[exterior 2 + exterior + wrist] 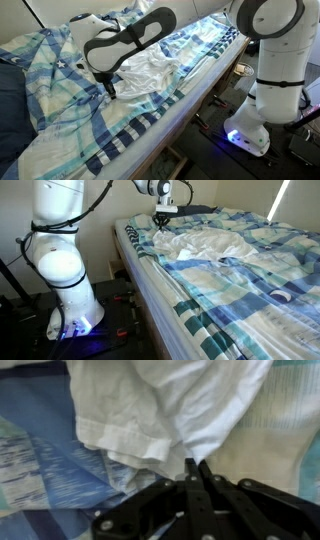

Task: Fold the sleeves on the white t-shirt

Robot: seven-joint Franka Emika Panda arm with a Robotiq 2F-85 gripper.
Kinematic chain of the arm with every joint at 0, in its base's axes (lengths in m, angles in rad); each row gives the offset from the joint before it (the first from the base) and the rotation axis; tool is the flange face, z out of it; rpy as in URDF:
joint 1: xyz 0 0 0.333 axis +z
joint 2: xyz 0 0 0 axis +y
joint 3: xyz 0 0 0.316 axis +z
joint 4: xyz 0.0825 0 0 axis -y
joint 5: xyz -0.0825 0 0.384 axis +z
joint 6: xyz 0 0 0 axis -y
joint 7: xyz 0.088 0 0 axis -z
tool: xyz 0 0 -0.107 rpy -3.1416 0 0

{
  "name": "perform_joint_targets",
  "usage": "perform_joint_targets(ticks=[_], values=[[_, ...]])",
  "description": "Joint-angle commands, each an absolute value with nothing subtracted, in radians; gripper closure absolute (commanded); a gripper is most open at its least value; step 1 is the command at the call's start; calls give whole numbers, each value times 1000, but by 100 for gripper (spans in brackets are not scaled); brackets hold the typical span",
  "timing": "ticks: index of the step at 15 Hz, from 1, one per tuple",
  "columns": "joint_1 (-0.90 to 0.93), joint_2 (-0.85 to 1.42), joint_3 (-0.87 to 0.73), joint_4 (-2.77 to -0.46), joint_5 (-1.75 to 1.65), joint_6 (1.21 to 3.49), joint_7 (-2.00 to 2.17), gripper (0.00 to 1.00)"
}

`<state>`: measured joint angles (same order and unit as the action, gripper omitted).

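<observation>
Blue checked blanket [260, 255] fills an exterior view; white t-shirt [205, 248] lies crumpled on it, claw [160, 221] at the t-shirt's edge. In an exterior view, claw [110, 90] meets the t-shirt [150, 70]. Wrist view: claw [194, 468] closed, tips together just beside the t-shirt [190, 400] hem.

Home bedroom. Table [138, 280] under end effector [160, 220] is bed: thick mattress, its side dropping well below end effector. Rumpled blue-and-white checked duvet [235, 285] covers it all around end effector, seen in both exterior views. Plain white wall [230, 195] behind end effector in an exterior view. Bright light falls on bedding beyond end effector. Robot base [250, 130] stands beside bed, well below end effector.
</observation>
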<state>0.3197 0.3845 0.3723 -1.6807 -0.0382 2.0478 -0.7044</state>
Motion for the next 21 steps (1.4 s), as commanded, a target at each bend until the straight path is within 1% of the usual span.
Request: perform_joint_targets(ticks=[1,10,17,21], values=[[329,398,365,-1640,-62,1997,-710,100],[328,349,349,-1664,-69,2005,-651,99],[333,249,344,-1684,-89,1996,-474,99],[322,202,343,-1735,-65,2042,-389,99]])
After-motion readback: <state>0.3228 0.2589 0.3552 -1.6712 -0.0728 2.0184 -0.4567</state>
